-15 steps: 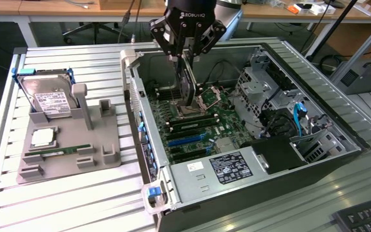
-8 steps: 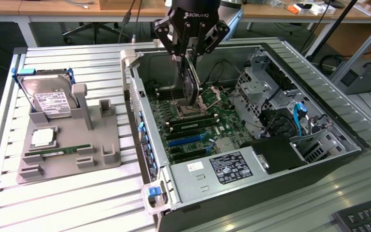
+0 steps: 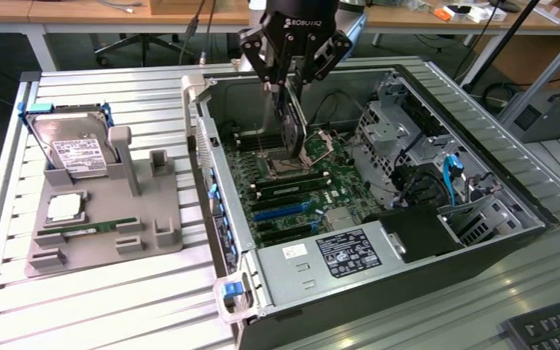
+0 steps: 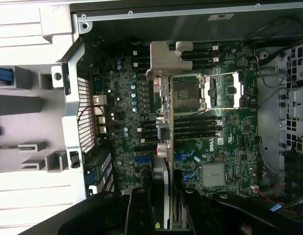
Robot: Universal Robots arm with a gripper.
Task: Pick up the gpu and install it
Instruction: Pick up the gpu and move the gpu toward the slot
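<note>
Clamped on the gpu (image 3: pixel 294 131), the gripper (image 3: pixel 292 80) hangs over the open computer case (image 3: pixel 513 240) in the exterior view, its fingers pinching the card's upper edge. The card is vertical and edge-on, with its lower end right over the CPU socket (image 3: pixel 285 166). Whether it touches the board there, I can't tell. Well apart from the socket, beyond the case wall, a grey parts holder (image 3: pixel 95 255) sits on the slatted table (image 3: pixel 114 306). A hard drive (image 3: pixel 76 149) stands in it, a processor chip (image 3: pixel 66 208) lies flat, and a green memory stick (image 3: pixel 85 230) is just beside the chip. Inside the case, well away from the socket, there's the labelled power supply (image 3: pixel 334 255).

Over to the wrist view: two black fingers (image 4: pixel 139 210) have the gpu (image 4: pixel 170 142) gripped between them, and it shows as a thin line running out across the motherboard (image 4: pixel 122 112). Its silver end bracket (image 4: pixel 168 56) is at the far end. The card's edge passes just beside the CPU socket (image 4: pixel 188 90), where the metal load frame is swung open. Dark memory slots (image 4: pixel 195 129) lie just beside the socket.
</note>
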